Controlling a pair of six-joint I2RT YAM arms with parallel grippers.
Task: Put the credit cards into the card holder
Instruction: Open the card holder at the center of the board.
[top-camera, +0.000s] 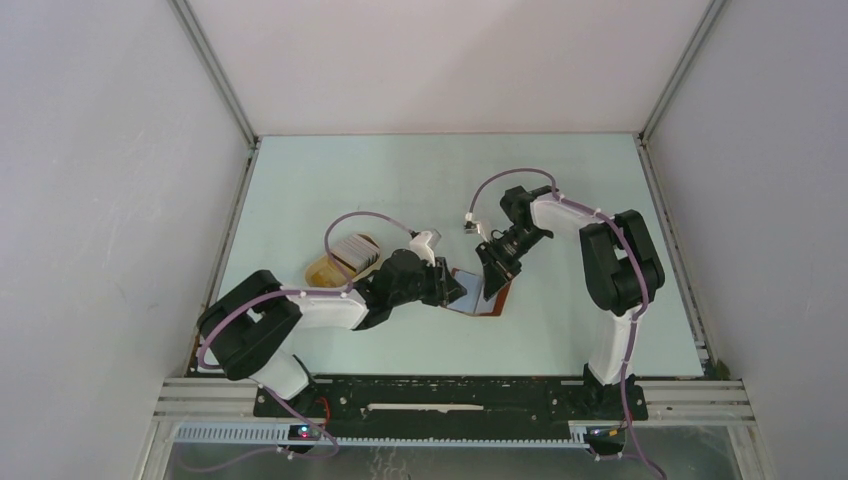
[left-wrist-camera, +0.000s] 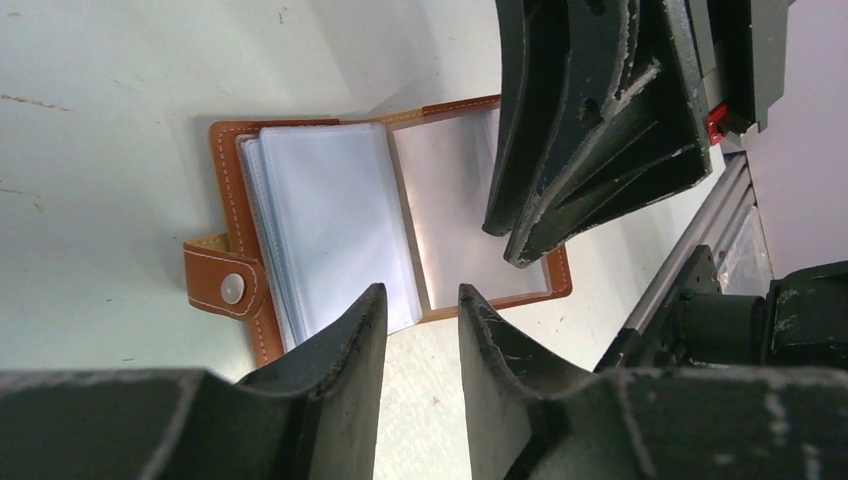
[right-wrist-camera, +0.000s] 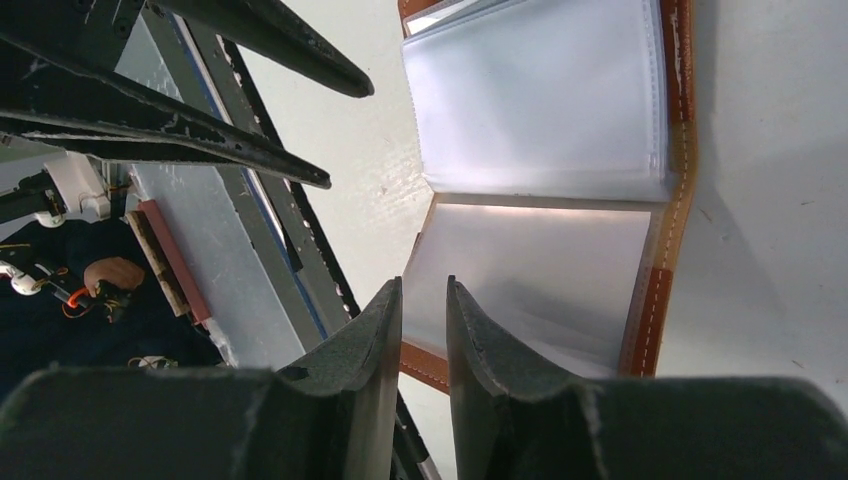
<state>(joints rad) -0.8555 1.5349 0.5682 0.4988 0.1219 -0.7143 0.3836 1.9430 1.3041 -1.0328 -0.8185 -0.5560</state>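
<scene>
The pale table (top-camera: 400, 190) carries everything. The left arm (top-camera: 320, 308) lies low, reaching across toward the middle. The right arm (top-camera: 620, 260) stands up from its base, folds at the elbow and angles back down to meet it. The two sets of fingers face each other almost tip to tip.

The left gripper (left-wrist-camera: 420, 305) has its jaws parted, with only table and leather showing through the gap. The right gripper (right-wrist-camera: 425, 295) has a narrower slit between its jaws, also with nothing pinched.

Behind the left gripper, back along its forearm and off to its left, sits the tan oval tray (top-camera: 318, 270). The credit cards (top-camera: 355, 250) stand in it as a striped row.

The card holder (left-wrist-camera: 225, 170) lies spread flat on the table just ahead of the left fingertips and beneath the right ones. Its clear sleeves (right-wrist-camera: 540, 90) are fanned to both sides. The strap tab (left-wrist-camera: 222, 285) with its snap sticks out from the half farther from the right gripper.
</scene>
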